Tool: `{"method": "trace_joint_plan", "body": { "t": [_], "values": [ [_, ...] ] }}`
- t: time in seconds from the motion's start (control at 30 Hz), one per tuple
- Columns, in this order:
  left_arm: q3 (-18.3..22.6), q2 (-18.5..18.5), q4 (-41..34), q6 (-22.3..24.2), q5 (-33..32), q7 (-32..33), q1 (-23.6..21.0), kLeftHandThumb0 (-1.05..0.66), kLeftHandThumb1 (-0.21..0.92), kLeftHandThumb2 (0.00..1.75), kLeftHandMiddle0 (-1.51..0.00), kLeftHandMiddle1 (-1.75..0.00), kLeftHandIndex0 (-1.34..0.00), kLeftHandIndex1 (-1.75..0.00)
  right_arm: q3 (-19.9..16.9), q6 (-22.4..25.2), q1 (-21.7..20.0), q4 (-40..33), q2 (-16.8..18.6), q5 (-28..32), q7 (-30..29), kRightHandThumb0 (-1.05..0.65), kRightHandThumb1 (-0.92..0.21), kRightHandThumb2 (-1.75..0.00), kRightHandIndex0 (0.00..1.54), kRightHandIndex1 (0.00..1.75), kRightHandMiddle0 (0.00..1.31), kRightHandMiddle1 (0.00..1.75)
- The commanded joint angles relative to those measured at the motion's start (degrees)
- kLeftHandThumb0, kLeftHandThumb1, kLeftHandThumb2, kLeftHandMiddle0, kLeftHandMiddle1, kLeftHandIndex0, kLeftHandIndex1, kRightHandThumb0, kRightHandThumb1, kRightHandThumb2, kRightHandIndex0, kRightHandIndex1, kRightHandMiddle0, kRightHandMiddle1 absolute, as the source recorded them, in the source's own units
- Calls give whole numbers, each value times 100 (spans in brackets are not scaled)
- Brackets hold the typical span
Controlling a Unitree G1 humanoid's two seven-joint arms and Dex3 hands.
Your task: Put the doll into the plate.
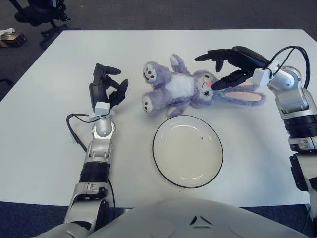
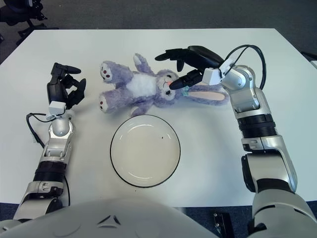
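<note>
So the doll (image 1: 190,89), a purple bunny plush, is lying flat on the white tabletop (image 1: 44,129) in the upper middle of the frame, just above the plate (image 1: 187,151) and not in it yet. Its long axis runs left-right: feet point to frame left, ears to the right. The right hand (image 1: 225,62) sits over the head end with fingers spread wide, holding nothing, probably lined up to grab there. The left hand (image 1: 105,89) shows left of the doll, fingers loose and holding nothing.
</note>
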Motion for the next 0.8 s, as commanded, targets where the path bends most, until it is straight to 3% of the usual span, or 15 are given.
{"method": "trace_joint_plan", "body": {
  "t": [0.0,0.77],
  "values": [
    [-12,-135,294,11,-39,-2,433,-35,92,34,-84,-175,-38,-157,78,122,40,-201,-86,-209,46,-84,-92,-33,38,0,38,4],
    [-46,-188,197,114,1,22,463,-35,92,36,-83,-175,-36,-159,372,249,-58,-87,52,-1076,-333,-91,-92,-40,36,0,36,2]
  ]
}}
